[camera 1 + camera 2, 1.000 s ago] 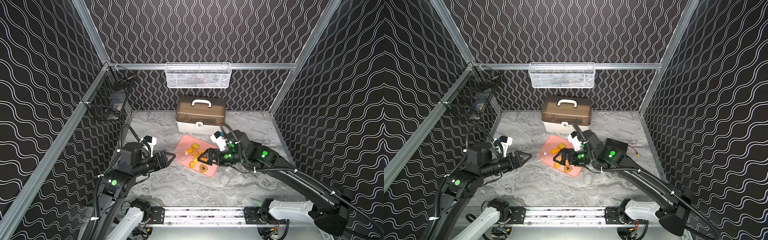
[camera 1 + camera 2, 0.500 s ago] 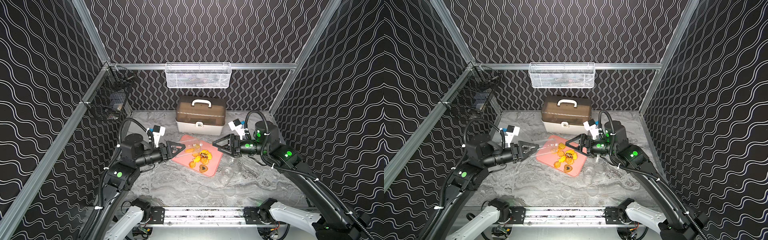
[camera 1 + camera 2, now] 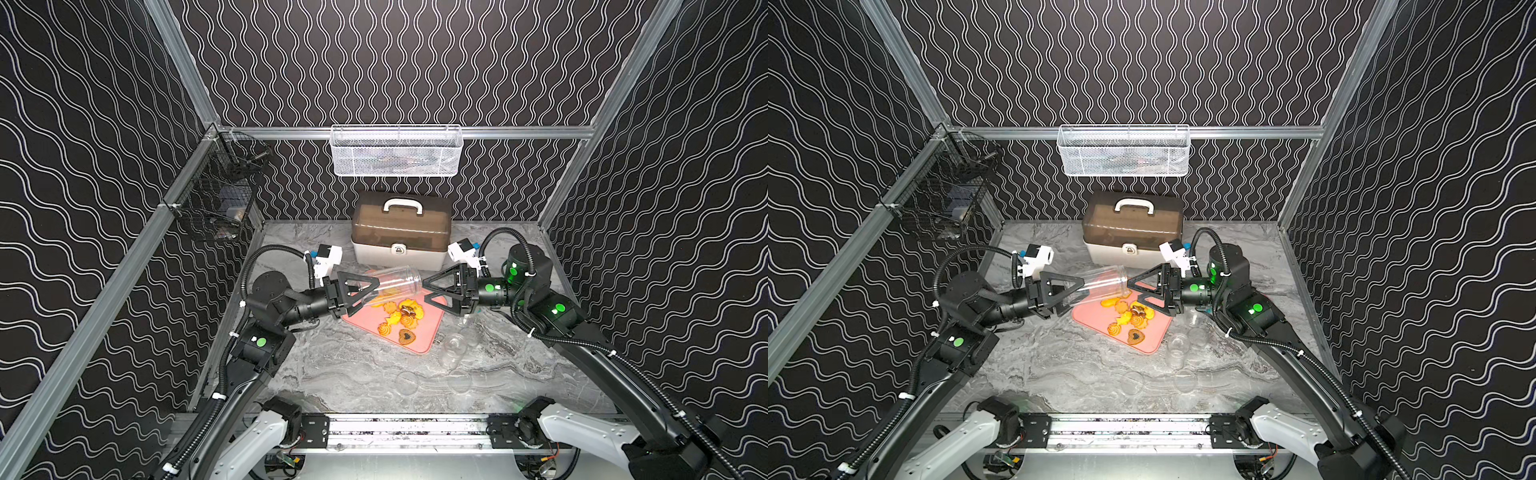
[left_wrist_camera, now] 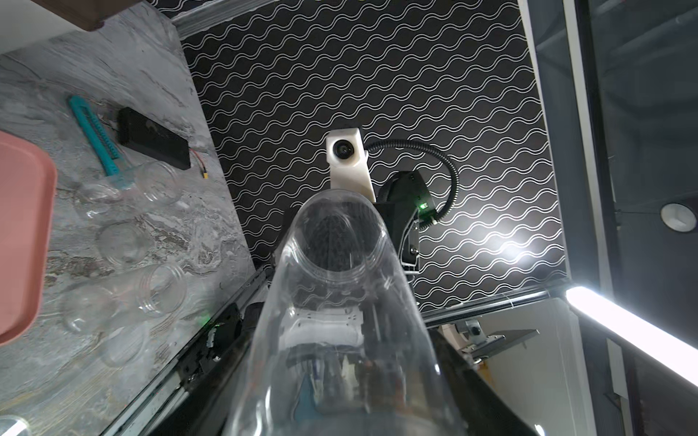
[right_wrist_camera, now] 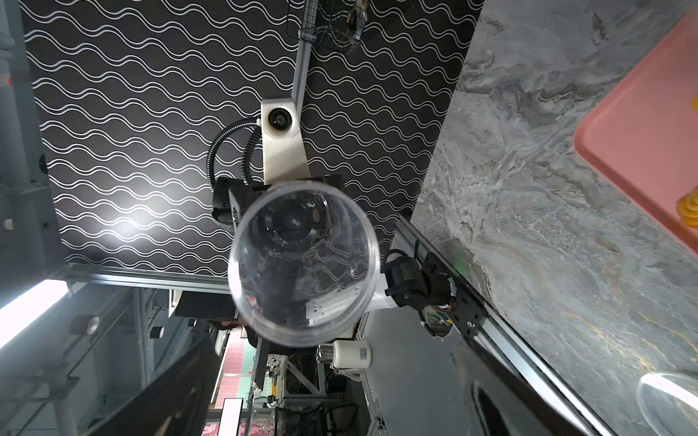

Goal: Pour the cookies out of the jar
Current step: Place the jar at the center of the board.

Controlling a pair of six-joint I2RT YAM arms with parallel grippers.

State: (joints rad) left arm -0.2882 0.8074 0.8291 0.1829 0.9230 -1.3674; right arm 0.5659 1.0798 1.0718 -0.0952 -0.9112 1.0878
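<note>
Cookies [image 3: 401, 318] [image 3: 1128, 316]: small orange-yellow and brown biscuits with ridged swirl and flower shapes, lying in a loose heap on a flat pink tray [image 3: 365, 323] [image 3: 1096, 319] with rounded corners and a low rim. A heart cookie with a dark centre [image 3: 407, 336] lies at the heap's near edge, with a swirl cookie [image 3: 385, 329] just beside it.

Jar [image 3: 388, 282] [image 3: 1102, 282]: clear smooth plastic cylinder with a threaded mouth, held off the worktop and lying almost level. Its mouth hangs over the far part of the tray, above the heap, and points at the right arm. The right wrist view looks straight down the mouth [image 5: 302, 264], and no cookies are visible inside. The left wrist view looks along the jar's wall [image 4: 340, 302].

Left fingers [image 3: 370, 293] [image 3: 1073, 291]: black triangular frames, parted to the jar's width and clamped across the jar's base end.

Right fingers [image 3: 427, 292] [image 3: 1133, 293]: same shape, spread wide and holding nothing. The tips are just beside the jar mouth but not touching it.

Worktop [image 3: 353, 374]: grey veined marble look. Several empty clear jars [image 3: 455, 345] sit near the tray's right corner. A teal strip [image 4: 98, 139] and a black box [image 4: 153, 137] lie further out.

At the back wall are a storage box with a brown lid and white handle [image 3: 401, 232] and a white mesh basket [image 3: 397, 151].
</note>
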